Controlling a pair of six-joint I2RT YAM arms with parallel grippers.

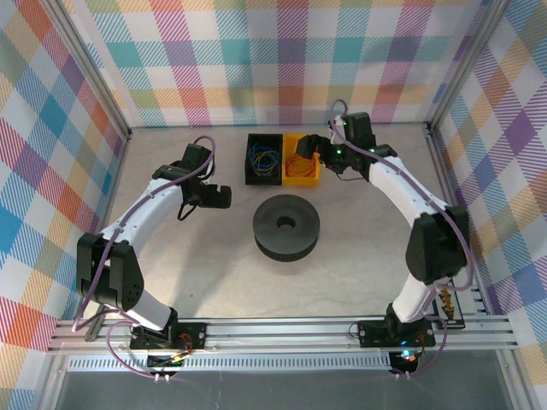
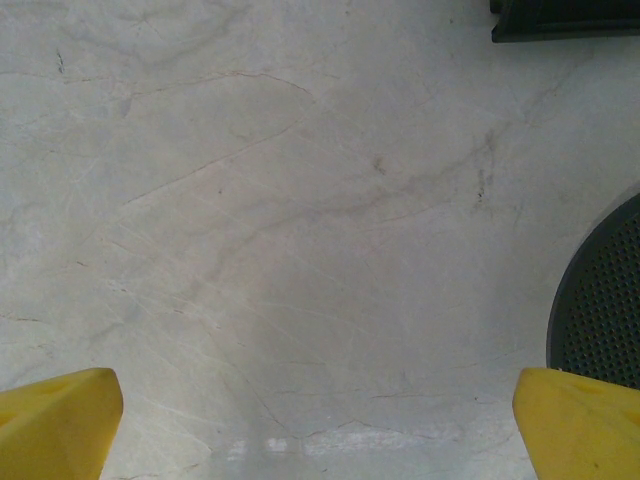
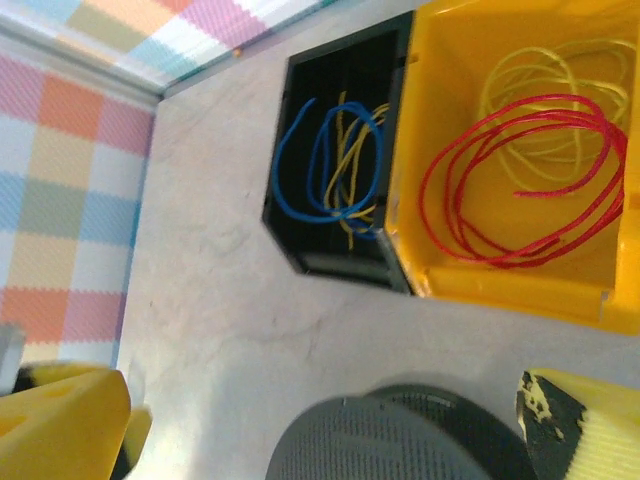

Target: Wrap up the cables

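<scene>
**Approach to the red wire.** The red wire (image 3: 435,195) lies in loose loops in the yellow bin (image 3: 520,290), on the far side of the black spool (image 1: 286,226). The right gripper (image 1: 319,155) hovers beyond the spool beside that bin with its jaws apart, so the coil lies ahead of them with its loops running crosswise. The left gripper (image 1: 220,196), jaws also apart, hangs over bare table to the spool's left and is judged the farther arm. The right wrist view separates the red loops from a yellow wire (image 3: 540,70) sharing the bin. The overhead view renders them as one faint orange tangle.
</scene>
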